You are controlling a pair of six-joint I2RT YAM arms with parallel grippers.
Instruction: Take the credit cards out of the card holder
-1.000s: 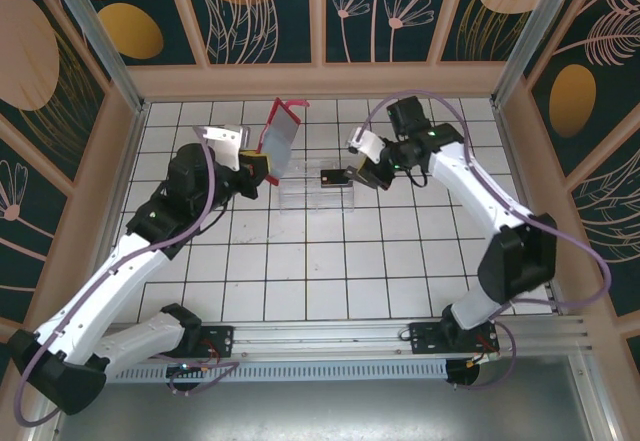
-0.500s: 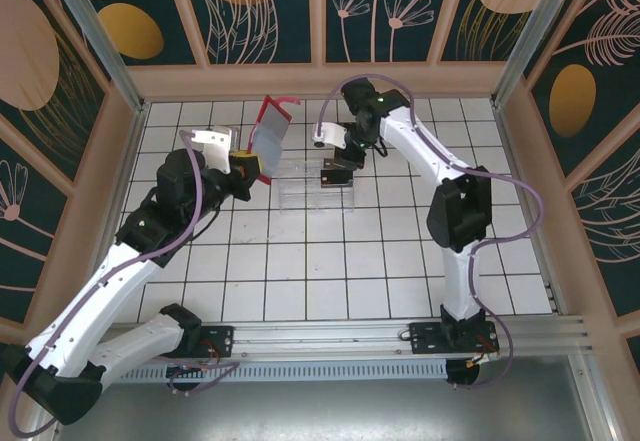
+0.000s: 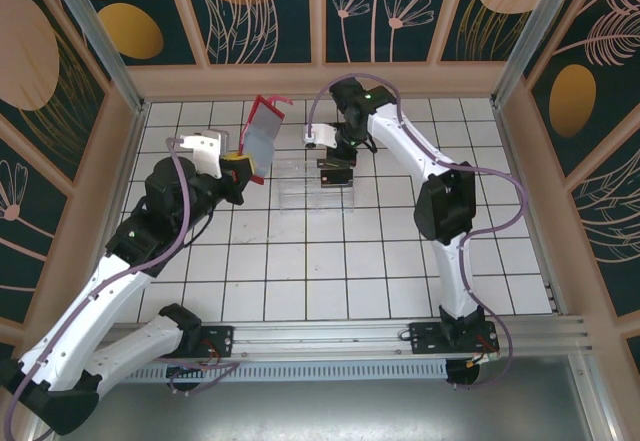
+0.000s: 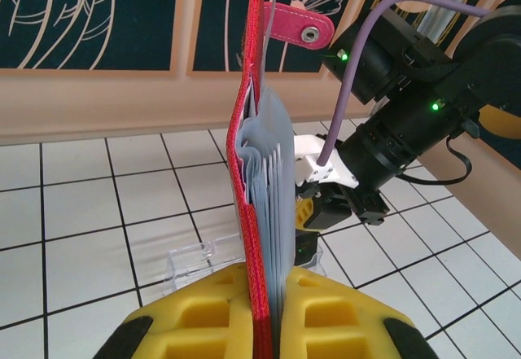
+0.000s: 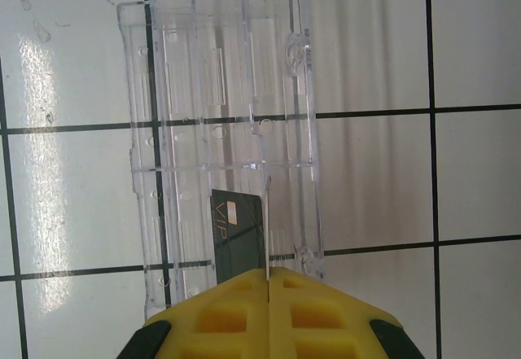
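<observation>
The left gripper (image 4: 264, 298) clamps the small red folding wallet (image 4: 242, 172) upright above the white tiled table (image 3: 300, 261), its grey pockets (image 4: 269, 180) fanned. The right gripper (image 5: 267, 282), fingers pressed together, hangs over a dark blackish card (image 5: 238, 229) lying in the clear plastic tray (image 5: 187, 90).

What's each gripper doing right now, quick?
Left gripper: jaws shut on the red wallet, held upright.
Right gripper: jaws shut, holding nothing; black card lies in the clear tray at its tips.

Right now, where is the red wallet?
Top view, just left of centre: the red wallet stands upright in the left end effector, beside the clear tray.
</observation>
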